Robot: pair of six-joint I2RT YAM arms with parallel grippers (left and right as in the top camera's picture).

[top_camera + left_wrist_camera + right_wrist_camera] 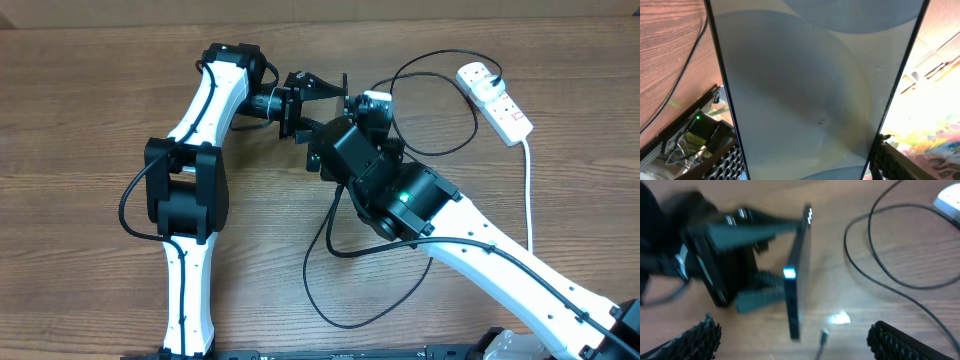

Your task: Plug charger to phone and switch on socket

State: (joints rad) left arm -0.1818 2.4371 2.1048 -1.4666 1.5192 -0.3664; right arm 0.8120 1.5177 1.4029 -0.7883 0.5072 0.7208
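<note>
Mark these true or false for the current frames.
1. The left claw grips the phone. True.
2. The phone lies flat on the table. False: it is held on edge.
3. The right claw is open. True.
4. The charger plug is seated in the phone. False: it sits apart, beside the phone's lower end.
5. The power strip lies away from both claws. True.

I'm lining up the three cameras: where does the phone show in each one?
Overhead: the phone is edge-on, top centre, just left of the right arm's wrist.
Left wrist: its screen fills most of the frame.
Right wrist: edge-on at centre.
Shared landmark: the charger cable loops on the table to the phone's right in the overhead and right wrist views.
</note>
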